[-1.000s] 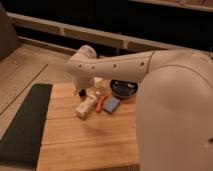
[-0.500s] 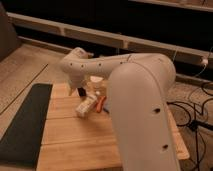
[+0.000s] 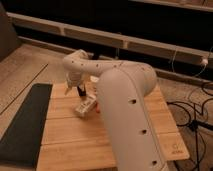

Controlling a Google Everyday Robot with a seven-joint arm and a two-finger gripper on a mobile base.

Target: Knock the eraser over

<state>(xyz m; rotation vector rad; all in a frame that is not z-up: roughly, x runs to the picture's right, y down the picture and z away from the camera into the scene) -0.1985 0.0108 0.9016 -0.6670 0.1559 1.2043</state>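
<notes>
Hand [image 3: 74, 89] above lying eraser [image 3: 85, 106]

Arm: smooth, rounded cream-white shell segments, bulky near the camera, tapering toward the tool [image 3: 74, 89]. Small dark round screw holes dot the shell in rows. Tool itself is the same cream-white as the shell, with thin dark fingers below it.

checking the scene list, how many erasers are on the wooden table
1. The eraser lies on the wooden table, just left of the arm, with the gripper right above and behind it. The arm covers part of the table, so another could be hidden.
</notes>
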